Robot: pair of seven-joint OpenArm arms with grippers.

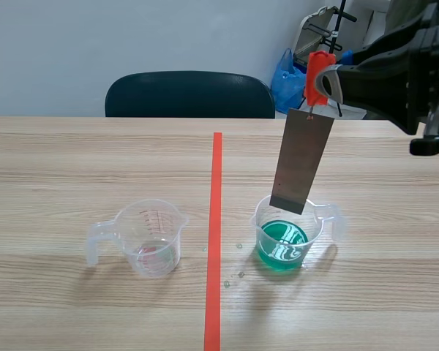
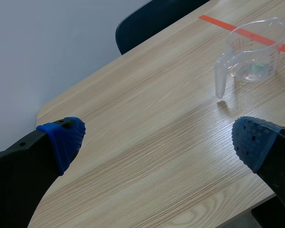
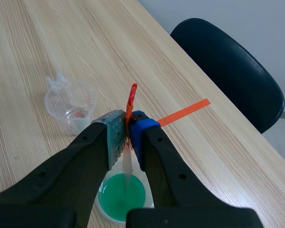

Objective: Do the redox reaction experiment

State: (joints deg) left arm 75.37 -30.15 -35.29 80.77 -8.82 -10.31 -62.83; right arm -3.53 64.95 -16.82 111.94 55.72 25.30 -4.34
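A: Metal strip (image 1: 301, 161), where is it?
B: Hanging from the orange clip (image 1: 318, 73) that my right fingers (image 3: 115, 137) pinch. Its lower end is over the mouth of the cup (image 1: 329, 219) of green liquid (image 1: 282, 245), seemingly not yet wet.
A: And lowering it?
B: I'd go straight down, slowly, keeping it off the cup wall so nothing tips or splashes. My left fingers (image 2: 61, 137) are spread wide above the worktop (image 1: 95, 161), holding nothing.

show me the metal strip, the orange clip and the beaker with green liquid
metal strip (image 1: 302, 161): scene view, middle of its flat face
orange clip (image 1: 316, 71): scene view, its upper body
beaker with green liquid (image 1: 339, 221): scene view, its handle
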